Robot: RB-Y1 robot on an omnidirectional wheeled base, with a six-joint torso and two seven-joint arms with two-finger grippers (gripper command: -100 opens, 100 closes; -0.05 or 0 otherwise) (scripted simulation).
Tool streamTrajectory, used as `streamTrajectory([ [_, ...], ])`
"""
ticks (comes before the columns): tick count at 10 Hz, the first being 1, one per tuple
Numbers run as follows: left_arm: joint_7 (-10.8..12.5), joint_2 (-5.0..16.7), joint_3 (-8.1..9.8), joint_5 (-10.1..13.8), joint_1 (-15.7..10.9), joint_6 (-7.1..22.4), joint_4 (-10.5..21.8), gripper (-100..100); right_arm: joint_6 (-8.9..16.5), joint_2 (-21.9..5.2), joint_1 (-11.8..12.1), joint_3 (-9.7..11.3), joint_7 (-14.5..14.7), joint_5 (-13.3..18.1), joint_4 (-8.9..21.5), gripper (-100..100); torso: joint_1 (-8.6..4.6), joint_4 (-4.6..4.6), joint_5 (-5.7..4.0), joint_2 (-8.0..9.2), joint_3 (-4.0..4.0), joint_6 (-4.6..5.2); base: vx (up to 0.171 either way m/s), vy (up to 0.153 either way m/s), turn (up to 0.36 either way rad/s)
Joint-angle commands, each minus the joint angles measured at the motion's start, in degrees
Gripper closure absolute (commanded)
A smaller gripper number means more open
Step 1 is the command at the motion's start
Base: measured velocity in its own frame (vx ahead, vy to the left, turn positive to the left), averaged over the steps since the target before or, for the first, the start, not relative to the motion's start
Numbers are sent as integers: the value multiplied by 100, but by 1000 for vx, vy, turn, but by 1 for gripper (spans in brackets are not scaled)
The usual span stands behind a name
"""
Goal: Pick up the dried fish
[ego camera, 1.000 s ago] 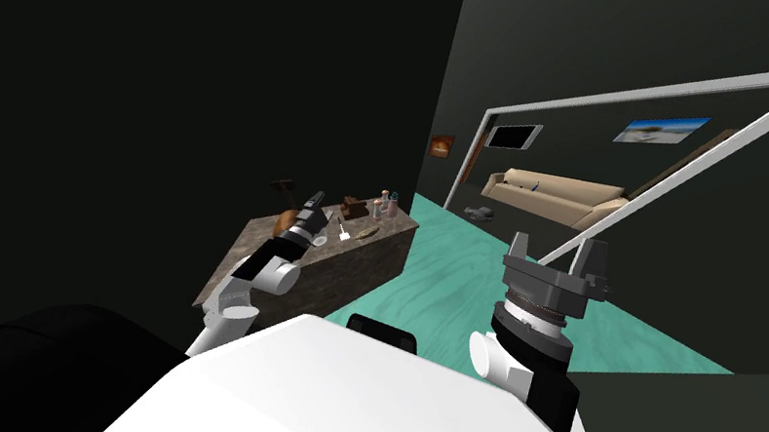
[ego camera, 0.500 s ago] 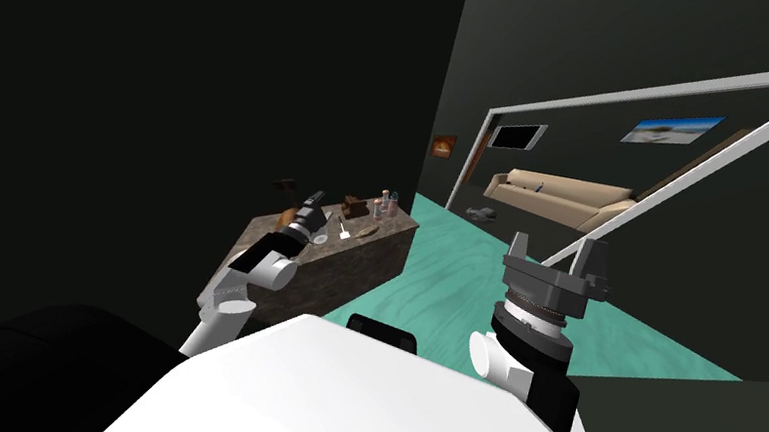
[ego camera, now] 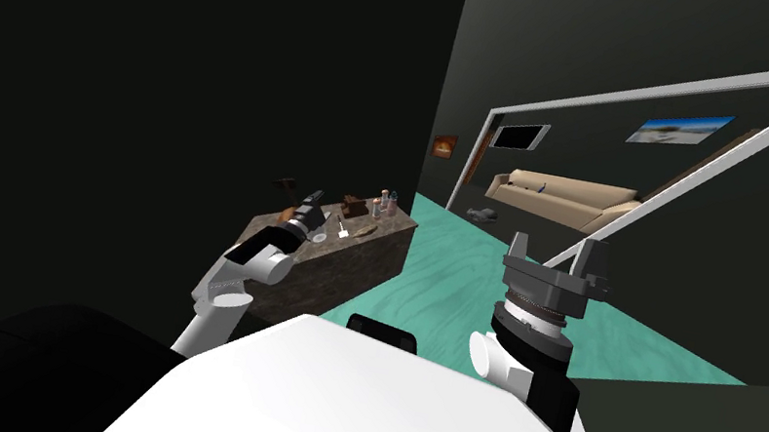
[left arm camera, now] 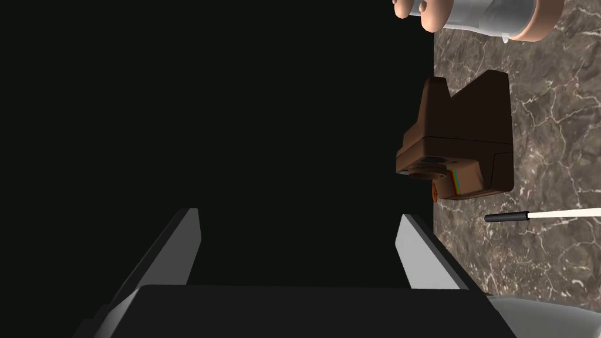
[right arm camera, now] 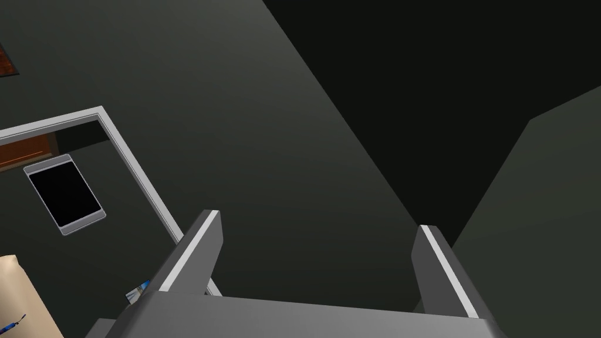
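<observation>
My left arm's elbow has swung outward while the left gripper [left arm camera: 299, 216], spread and empty, stays at the worktop's [left arm camera: 551, 129] wall-side edge near the brown camera [left arm camera: 463, 146], so the dried fish [ego camera: 364, 230], farther across the worktop, is not yet reached; the right gripper [ego camera: 559, 251] hangs spread.

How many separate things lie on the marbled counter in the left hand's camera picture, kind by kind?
Brown instant camera: 1
Grey container with peach-coloured ends, cut off by the picture's edge: 1
Thin pale rod with a black tip: 1
Grey rounded object, cut off at the lower right corner: 1
Total: 4, all on the marbled counter.
</observation>
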Motion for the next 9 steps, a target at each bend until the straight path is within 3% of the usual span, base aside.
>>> streamTrajectory([
  [1, 102, 62, 62, 65, -48, 286, 0, -100, 0, 0, 0, 0, 0, 0, 0, 0, 0, 0, 0, 0, 0, 0, -5, -35, 19],
  [2, 102, 62, 62, 65, -48, 342, 0, -100, 0, 0, 0, 0, 0, 0, 0, 0, 0, 0, 0, -1, 0, 0, -2, -18, 0],
  [3, 293, 178, 186, 192, -149, 564, -22, -100, 0, 0, 0, 0, 0, 0, 0, 0, 5, 0, 1, -1, -1, 0, -6, -41, 4],
  [5, 293, 178, 186, 192, -149, 754, -22, -100, 0, 0, 0, 0, 0, 0, 0, 0, -3, -1, -1, -2, -1, 0, 3, -33, 5],
  [8, 691, 395, 421, 449, -343, 1297, -45, -100, 0, 0, 0, 0, 0, 0, 0, 0, 1, -1, 0, -5, -3, 0, 8, -38, -12],
  [9, 691, 395, 421, 449, -343, 1462, -45, -100, 0, 0, 0, 0, 0, 0, 0, 0, -4, -2, -1, -6, -4, 1, 12, -48, -14],
])
